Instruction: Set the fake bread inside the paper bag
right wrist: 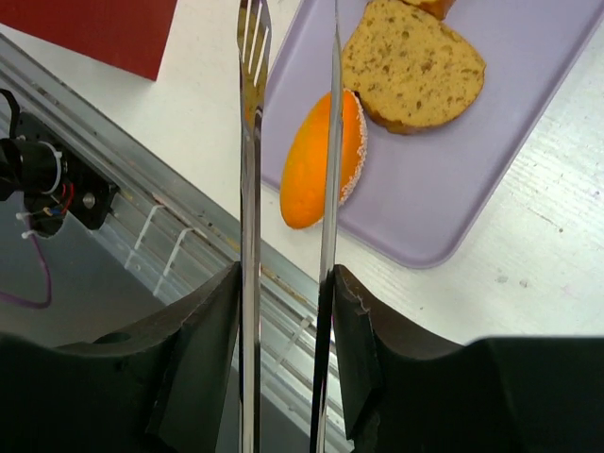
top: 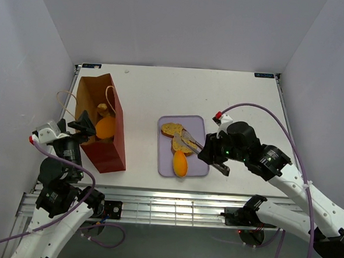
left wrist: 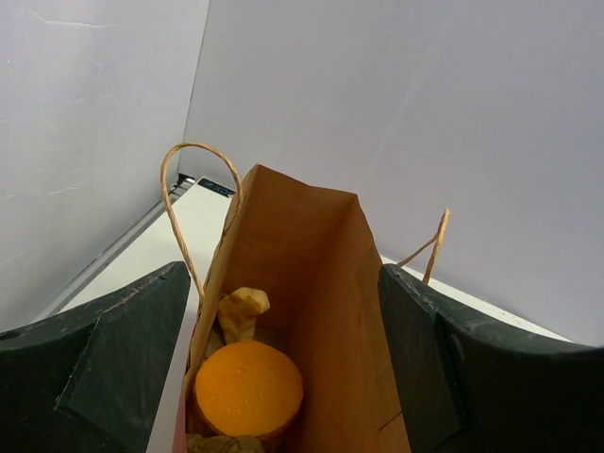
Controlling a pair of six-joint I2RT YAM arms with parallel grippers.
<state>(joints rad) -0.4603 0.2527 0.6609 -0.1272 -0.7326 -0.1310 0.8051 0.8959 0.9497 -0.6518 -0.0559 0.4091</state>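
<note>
Bun (top: 180,163) lies lengthwise along tray (top: 198,167), right fingers (right wrist: 198,377) clamping tongs (right wrist: 250,189), left fingers (left wrist: 104,359) spread wide.

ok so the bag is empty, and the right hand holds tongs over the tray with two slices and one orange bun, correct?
No: the bag isn't empty. The left wrist view shows an orange bun and a pale roll inside it. The tongs and tray are as you say.
</note>
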